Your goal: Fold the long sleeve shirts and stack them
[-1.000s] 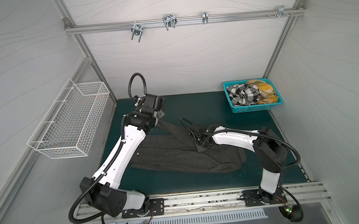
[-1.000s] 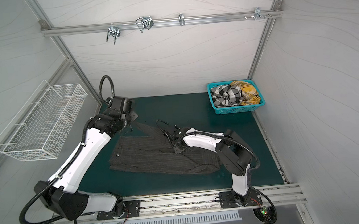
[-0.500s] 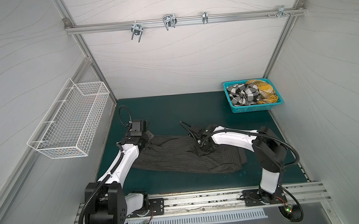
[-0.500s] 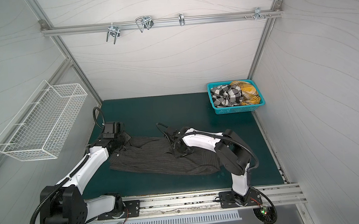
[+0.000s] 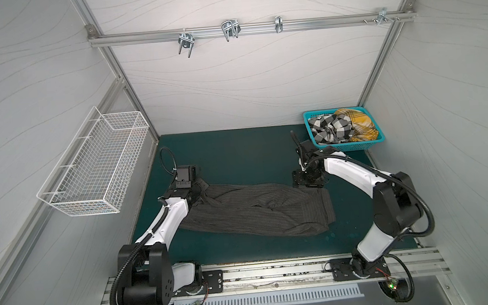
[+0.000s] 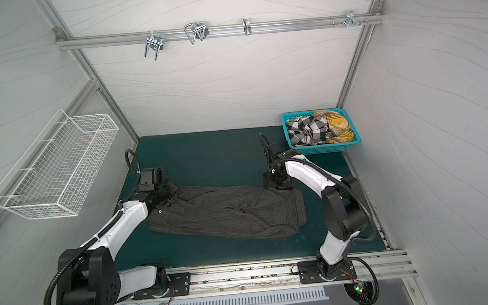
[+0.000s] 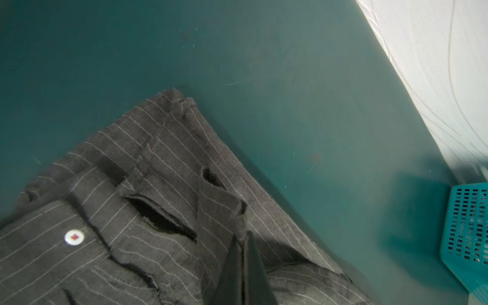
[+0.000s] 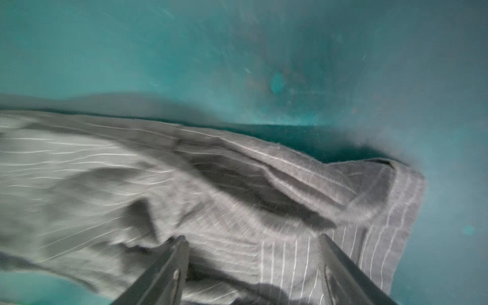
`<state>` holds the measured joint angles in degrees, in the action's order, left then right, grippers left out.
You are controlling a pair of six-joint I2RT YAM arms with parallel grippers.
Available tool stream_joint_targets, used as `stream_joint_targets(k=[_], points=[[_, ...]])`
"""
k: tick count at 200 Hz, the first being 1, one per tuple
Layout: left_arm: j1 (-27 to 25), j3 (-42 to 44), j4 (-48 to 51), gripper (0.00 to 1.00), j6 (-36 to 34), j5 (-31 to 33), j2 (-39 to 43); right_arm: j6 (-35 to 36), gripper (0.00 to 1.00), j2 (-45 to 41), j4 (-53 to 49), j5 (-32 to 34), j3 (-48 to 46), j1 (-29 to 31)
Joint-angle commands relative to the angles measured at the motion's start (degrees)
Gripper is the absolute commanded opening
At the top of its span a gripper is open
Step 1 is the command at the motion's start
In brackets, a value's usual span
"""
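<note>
The left claw (image 7: 241,239) pinches an edge of the pinstripe shirt (image 5: 256,211), apparently to spread it flat on the tabletop (image 5: 237,153). The right claw (image 8: 253,240) stands wide over the opposite end, gripping nothing.

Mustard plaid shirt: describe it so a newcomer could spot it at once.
On the dark green mat, a teal basket sits in the far right corner. Two crumpled shirts lie in it; the mustard plaid shirt is the right-hand one, beside the black-and-white check shirt, the only yellow cloth in view.
</note>
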<state>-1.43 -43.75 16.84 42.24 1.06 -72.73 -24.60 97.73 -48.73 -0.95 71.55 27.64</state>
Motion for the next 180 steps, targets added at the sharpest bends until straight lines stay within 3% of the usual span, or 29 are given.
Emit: stream_joint_targets(k=[1,25,41,46,67,99,123,159,180], points=[[0.3,0.0,0.1,0.00,-0.2,0.1,1.1,2.3,0.73,2.1,0.4,-2.7,0.1,0.5],[0.3,0.9,0.4,0.00,0.3,-0.4,1.9,2.2,0.73,2.6,0.7,-1.5,-0.1,1.9],[0.4,0.9,1.1,0.00,0.3,-0.2,2.2,2.0,0.68,3.7,-0.5,0.1,-0.1,2.6],[0.4,0.8,1.4,0.00,0.2,0.0,2.2,1.8,0.63,4.0,-0.7,0.6,-0.2,2.7],[0.3,-0.4,4.0,0.00,0.2,1.7,2.4,0.6,0.25,3.9,-2.7,3.5,-1.1,2.5],[0.4,-0.2,5.8,0.00,-1.1,5.2,2.1,0.1,0.00,2.9,-1.9,2.3,-4.9,1.9],[0.7,1.8,4.4,0.00,-1.6,5.4,1.5,0.0,0.00,1.5,-2.3,1.7,-6.8,1.9],[1.4,3.4,-3.8,0.00,-0.3,-2.5,4.7,0.7,0.00,0.3,-2.8,1.8,-8.6,1.7],[1.4,3.2,-7.1,0.00,0.1,-3.4,7.6,1.3,0.00,0.8,-2.9,1.8,-8.1,1.3]])
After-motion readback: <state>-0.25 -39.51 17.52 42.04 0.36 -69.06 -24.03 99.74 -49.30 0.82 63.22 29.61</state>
